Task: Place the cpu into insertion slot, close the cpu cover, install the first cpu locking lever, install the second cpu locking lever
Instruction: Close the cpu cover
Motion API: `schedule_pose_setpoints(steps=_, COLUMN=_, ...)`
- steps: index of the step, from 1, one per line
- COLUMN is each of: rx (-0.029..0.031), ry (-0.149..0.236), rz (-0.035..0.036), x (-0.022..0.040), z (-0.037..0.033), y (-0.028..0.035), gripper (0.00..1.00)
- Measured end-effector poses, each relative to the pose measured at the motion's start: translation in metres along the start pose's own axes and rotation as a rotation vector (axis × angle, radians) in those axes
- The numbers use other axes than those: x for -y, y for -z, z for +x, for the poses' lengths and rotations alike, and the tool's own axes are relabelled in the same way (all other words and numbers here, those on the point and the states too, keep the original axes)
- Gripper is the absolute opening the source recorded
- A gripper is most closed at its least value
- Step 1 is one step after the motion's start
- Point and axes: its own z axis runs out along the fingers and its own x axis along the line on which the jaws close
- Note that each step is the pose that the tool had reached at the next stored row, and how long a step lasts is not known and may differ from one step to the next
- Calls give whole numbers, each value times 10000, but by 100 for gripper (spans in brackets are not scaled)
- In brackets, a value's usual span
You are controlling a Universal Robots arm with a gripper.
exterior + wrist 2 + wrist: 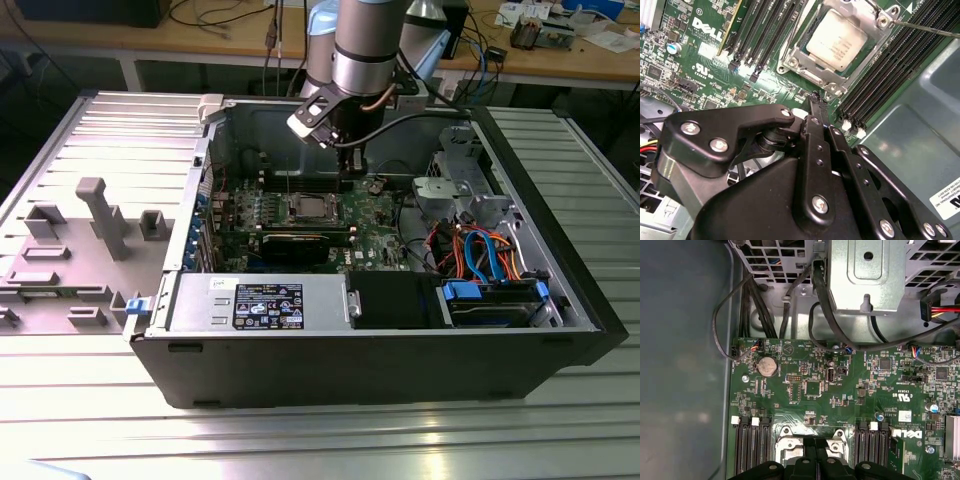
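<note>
Currently in hand: the flat, square, silver-grey cpu (840, 42) is sitting in the silvery-rimmed square insertion slot (805, 75). The thin silvery cpu cover (875, 37) seems to be lying closed around it, so the lever steps are looking like the live work.
Claw: the black gripper (815, 97) is hovering just beside the socket's edge, fingers pressed together on nothing.
Demand: the thin wire locking lever (925, 26) is calling for fine aim.
Setting: the open black computer case (400, 360) is lying on a ribbed grey metal table (300, 440), with wooden benches (600, 65) running along the far side.
</note>
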Motion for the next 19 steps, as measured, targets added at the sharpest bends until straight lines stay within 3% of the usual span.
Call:
schedule_pose_setpoints(steps=9, rx=1, ry=0, rz=1, x=30, z=1, y=-1, gripper=11)
schedule_pose_setpoints(steps=19, rx=-1, ry=0, rz=0, x=111, z=6, y=-6, gripper=11)
